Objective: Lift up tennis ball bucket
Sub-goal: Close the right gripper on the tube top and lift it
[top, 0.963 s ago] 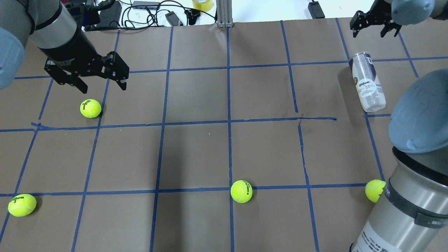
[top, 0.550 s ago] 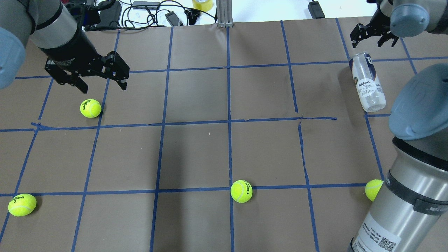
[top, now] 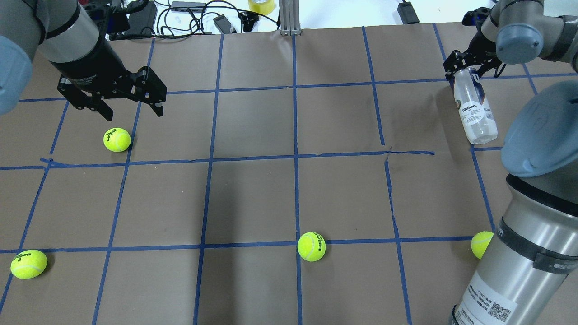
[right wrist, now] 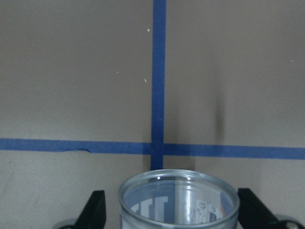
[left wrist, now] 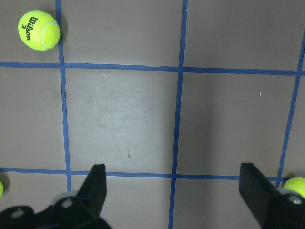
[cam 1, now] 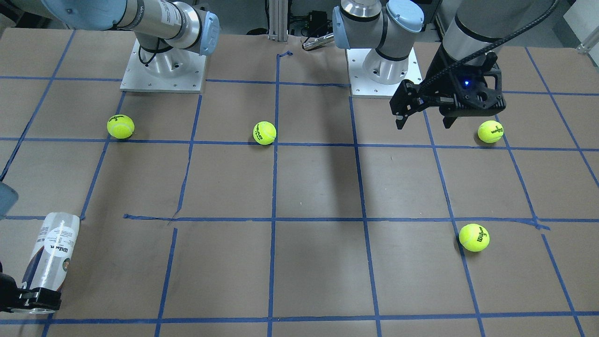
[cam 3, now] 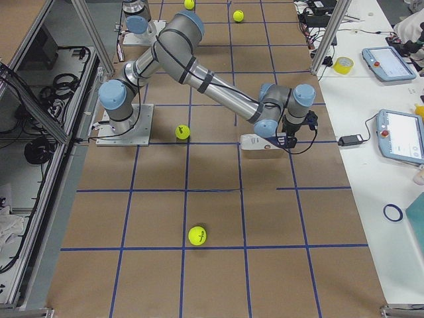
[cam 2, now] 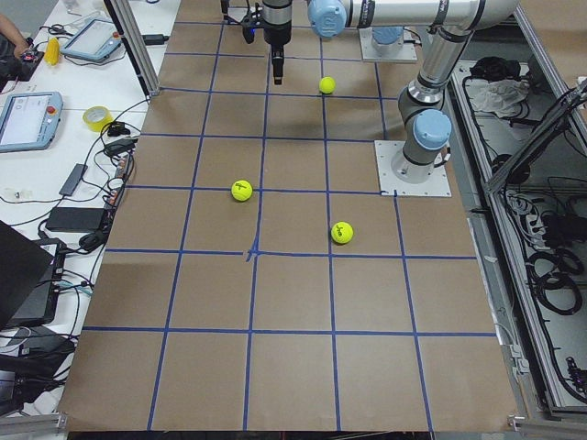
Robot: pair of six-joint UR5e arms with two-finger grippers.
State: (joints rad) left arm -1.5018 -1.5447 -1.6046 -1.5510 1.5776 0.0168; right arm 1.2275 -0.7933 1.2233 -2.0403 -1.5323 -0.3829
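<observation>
1. The bucket (top: 474, 108) lies on its side on the brown worktop (top: 253, 198), at the far right of the overhead view. Its "Wilson" label faces up.
2. Its metal-rimmed open end points away from the robot's base. The other end sits just beside a blue tape line.
3. The right pincer (top: 468, 71) is at the bucket's open end, spread. The right wrist view shows one finger on each side of the rim, with a gap on both sides, so nothing is pinched.
4. In the front-facing view the bucket is low at the left edge, with the black pincer across its near end.
5. The left pincer (top: 133, 113) is spread and holds nothing. It hovers over the worktop on the opposite side, well apart from the bucket.
6. One ball (top: 117, 139) lies near the left pincer, on the side away from the robot.
7. There are three more balls: one at the near-left corner (top: 28, 264), one near centre (top: 311, 246), and one (top: 482, 245) partly hidden behind the right arm's base section.
</observation>
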